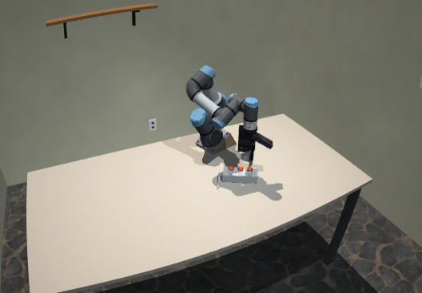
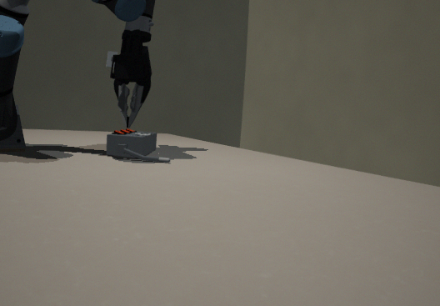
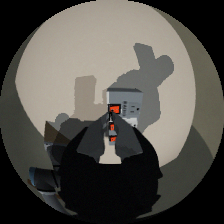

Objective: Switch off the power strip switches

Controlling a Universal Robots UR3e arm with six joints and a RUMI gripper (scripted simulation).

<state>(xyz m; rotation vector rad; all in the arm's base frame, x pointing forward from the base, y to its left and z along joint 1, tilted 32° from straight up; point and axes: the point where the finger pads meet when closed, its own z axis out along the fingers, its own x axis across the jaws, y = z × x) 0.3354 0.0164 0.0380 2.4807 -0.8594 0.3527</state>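
A grey power strip lies on the beige table, right way up, with three orange-red lit switches in a row on top. My gripper is shut and empty, pointing straight down, with its tips just above the rightmost switch. In the exterior view the fingertips hang a little above the red switches of the strip. In the wrist view the shut fingers cover part of the switch row on the strip. The labels are too small to read.
A short grey cord stub sticks out at the strip's left end. The arm's base stands just behind the strip. A wall shelf and a wall outlet are far behind.
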